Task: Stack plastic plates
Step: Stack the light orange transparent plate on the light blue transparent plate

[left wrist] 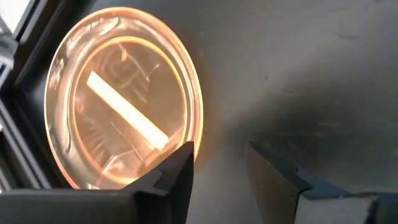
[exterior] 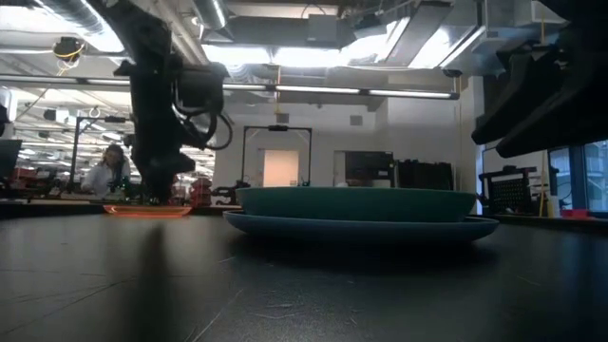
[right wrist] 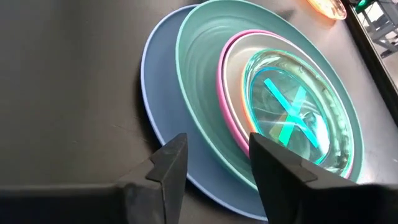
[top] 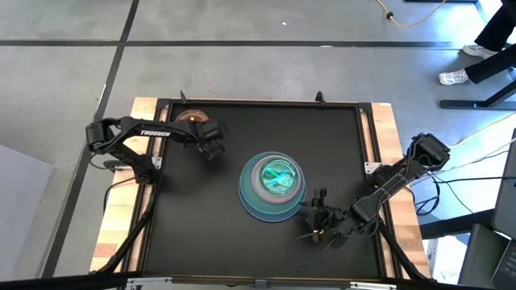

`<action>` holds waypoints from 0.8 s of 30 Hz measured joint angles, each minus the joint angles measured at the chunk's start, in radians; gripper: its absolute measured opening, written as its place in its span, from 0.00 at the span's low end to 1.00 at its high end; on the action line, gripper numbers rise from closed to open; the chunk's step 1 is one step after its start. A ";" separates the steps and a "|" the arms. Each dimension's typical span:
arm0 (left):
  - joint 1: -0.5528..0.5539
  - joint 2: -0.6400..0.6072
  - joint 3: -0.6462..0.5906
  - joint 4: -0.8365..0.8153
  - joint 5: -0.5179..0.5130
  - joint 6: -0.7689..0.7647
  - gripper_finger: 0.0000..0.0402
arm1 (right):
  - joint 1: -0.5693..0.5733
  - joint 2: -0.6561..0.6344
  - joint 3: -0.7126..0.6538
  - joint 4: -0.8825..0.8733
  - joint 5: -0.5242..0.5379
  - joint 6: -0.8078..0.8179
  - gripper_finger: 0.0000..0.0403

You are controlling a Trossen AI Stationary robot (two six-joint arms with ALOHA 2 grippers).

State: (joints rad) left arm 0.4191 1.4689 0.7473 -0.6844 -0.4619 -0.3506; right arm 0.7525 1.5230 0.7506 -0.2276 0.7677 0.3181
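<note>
A stack of plates (top: 274, 186) sits mid-table: light blue at the bottom (right wrist: 163, 118), then teal-green (right wrist: 199, 74), a pink rim (right wrist: 225, 106), and a clear cyan plate on top (right wrist: 292, 112). A small amber plate (left wrist: 121, 99) lies flat near the far left corner (top: 192, 118). My left gripper (left wrist: 221, 168) is open just beside the amber plate, with one fingertip (left wrist: 180, 163) at its rim. My right gripper (right wrist: 214, 155) is open low over the near right rim of the light blue plate (top: 318, 211).
A raised black frame (top: 258, 102) with wooden side boards (top: 121, 217) borders the dark table. Bare table lies to the left of and in front of the stack (top: 201, 234). A person sits far off in the room (exterior: 104, 171). Someone's feet show on the floor (top: 463, 64).
</note>
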 joint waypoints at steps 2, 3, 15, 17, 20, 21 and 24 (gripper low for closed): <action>0.024 0.000 -0.026 0.058 0.000 0.043 0.35 | 0.000 0.000 0.000 0.000 0.000 0.023 0.41; 0.035 0.000 -0.039 0.087 0.000 0.059 0.35 | 0.000 0.000 0.000 0.000 0.000 0.032 0.41; 0.163 -0.004 -0.176 0.307 0.026 0.126 0.29 | 0.000 0.000 0.000 -0.002 -0.027 0.097 0.41; 0.161 -0.004 -0.182 0.309 0.025 0.126 0.22 | 0.000 0.000 0.000 -0.003 -0.027 0.097 0.41; 0.141 -0.002 -0.183 0.315 0.003 0.126 0.09 | 0.000 0.000 0.000 -0.009 -0.027 0.097 0.41; 0.131 -0.001 -0.184 0.318 -0.008 0.128 0.05 | 0.000 0.000 0.000 -0.008 -0.027 0.097 0.41; 0.091 0.002 -0.170 0.302 -0.034 0.132 0.02 | 0.000 0.000 0.000 -0.009 -0.027 0.106 0.41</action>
State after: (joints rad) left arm 0.5099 1.4710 0.5777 -0.3819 -0.4962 -0.2183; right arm 0.7525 1.5230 0.7506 -0.2367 0.7406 0.4239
